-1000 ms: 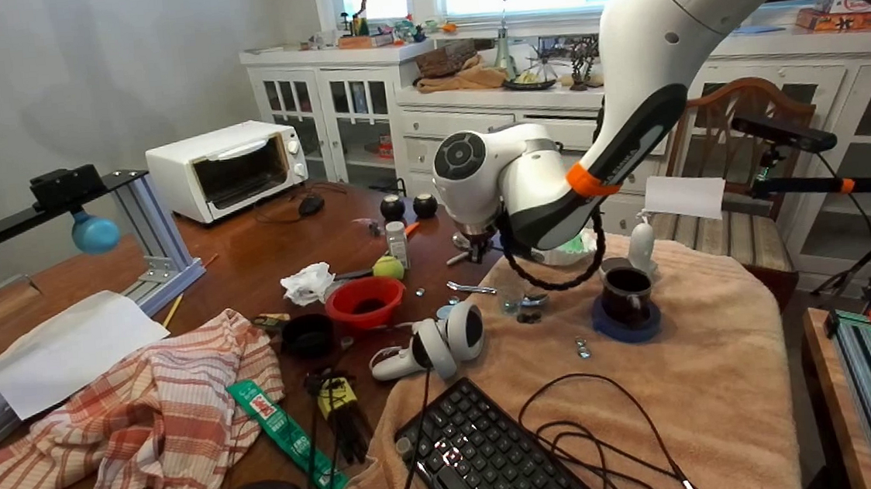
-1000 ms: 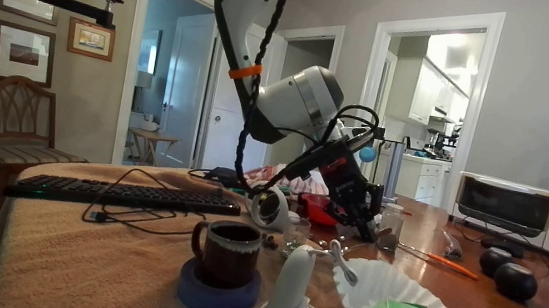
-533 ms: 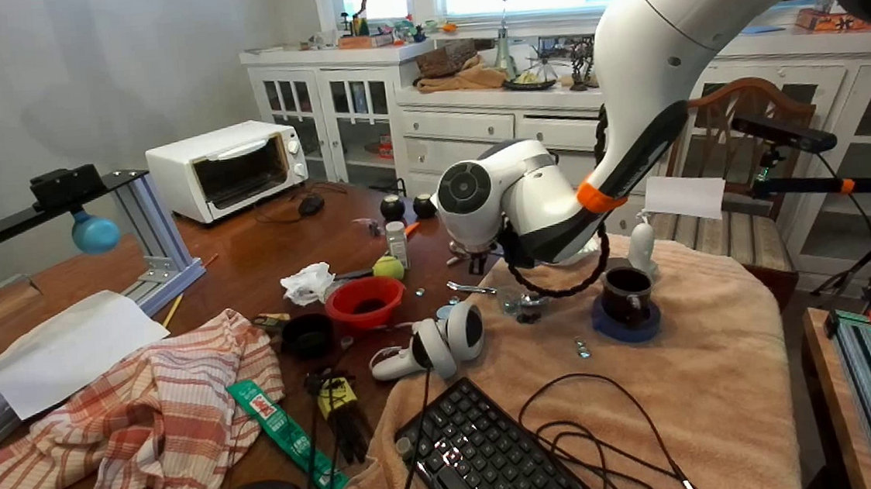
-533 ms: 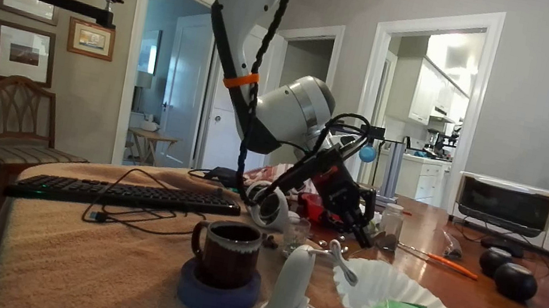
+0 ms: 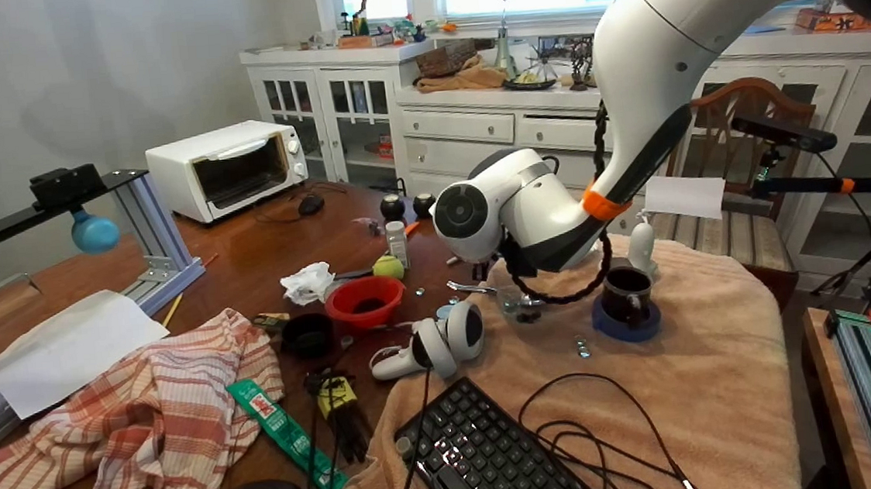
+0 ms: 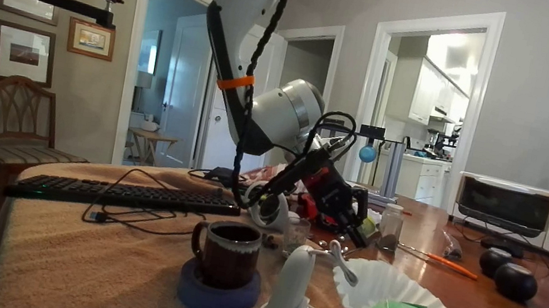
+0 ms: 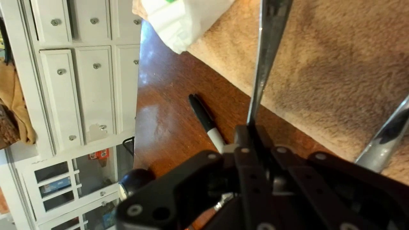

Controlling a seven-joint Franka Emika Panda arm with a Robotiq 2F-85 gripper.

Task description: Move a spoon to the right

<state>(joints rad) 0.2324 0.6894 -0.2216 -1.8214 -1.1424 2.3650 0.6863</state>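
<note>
The spoon shows in the wrist view as a slim, shiny, dark metal handle. It runs from the top edge down to my fingertips and is wider at the top; its bowl does not show. My gripper is shut on its thin part. In an exterior view the gripper points down at a slant over the wooden table, between the glass jar and the white fluted dish. The spoon is hard to make out there. In an exterior view the wrist hides most of the gripper.
A marker lies on the wood by the fingers. Another shiny utensil is at right on the towel. Around the gripper are the fluted dish, glass jar, brown mug, white controller and red bowl.
The arm has lowered. In an exterior view the gripper has shifted only slightly left, still beside the glass jar. The fingers stay together, and the surrounding things have not moved.
</note>
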